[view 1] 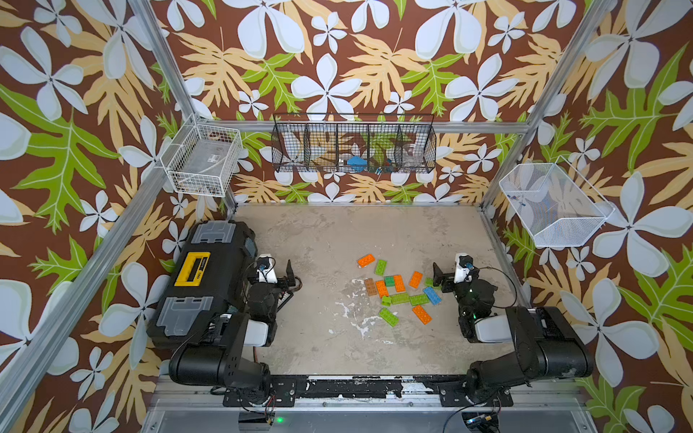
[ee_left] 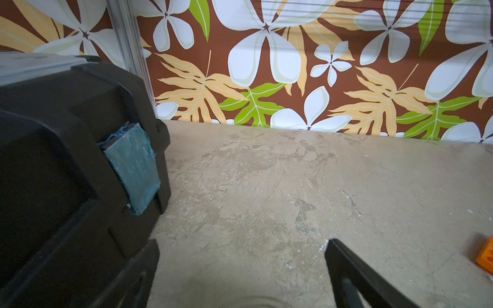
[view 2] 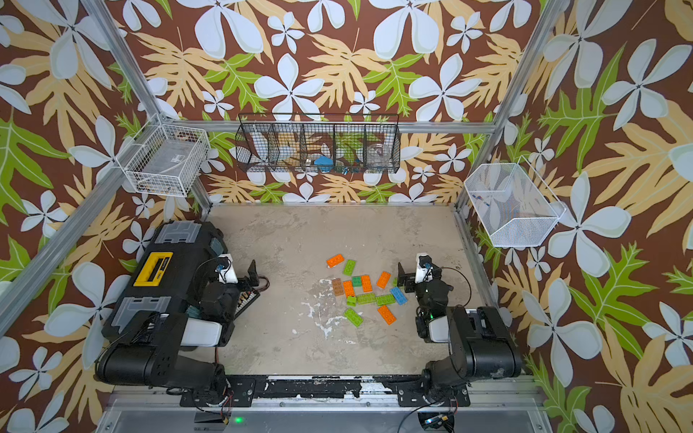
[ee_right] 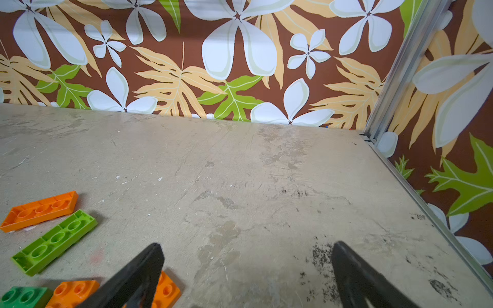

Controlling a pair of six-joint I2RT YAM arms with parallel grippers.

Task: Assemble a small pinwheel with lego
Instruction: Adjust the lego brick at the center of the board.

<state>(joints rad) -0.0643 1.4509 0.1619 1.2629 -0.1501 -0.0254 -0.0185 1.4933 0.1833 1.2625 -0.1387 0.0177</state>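
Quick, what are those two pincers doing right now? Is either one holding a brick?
Left pincer: open, holding nothing.
Right pincer: open, holding nothing.

The left arm (view 1: 225, 361) and right arm (view 1: 547, 345) were glossy black, with white link covers and looping black cables.

Here's the lego (view 1: 399, 298): loose orange and lime green bricks scattered flat on the table (view 1: 322, 240), right of centre. A blue brick (view 1: 432, 295) marks the cluster's right edge and a brown brick (view 1: 370, 286) its left, with a dark green brick (view 1: 389, 280) tucked among orange ones.
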